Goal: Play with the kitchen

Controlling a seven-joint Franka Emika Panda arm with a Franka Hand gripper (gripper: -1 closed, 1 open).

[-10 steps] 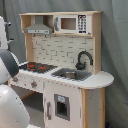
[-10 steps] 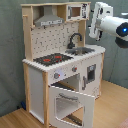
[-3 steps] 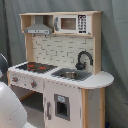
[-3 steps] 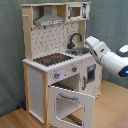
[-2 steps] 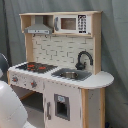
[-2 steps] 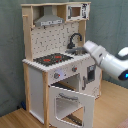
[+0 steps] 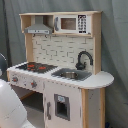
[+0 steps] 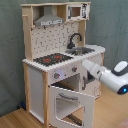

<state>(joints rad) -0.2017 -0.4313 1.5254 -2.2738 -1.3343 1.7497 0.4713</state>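
Claw (image 8: 86, 65): grip state indiscernible; reached toward the kitchen (image 8: 55, 55) front beside the open oven door (image 8: 70, 102), probably for its knobs.

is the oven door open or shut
Open: in the second exterior view the oven door stands upright, swung outward below the stove.
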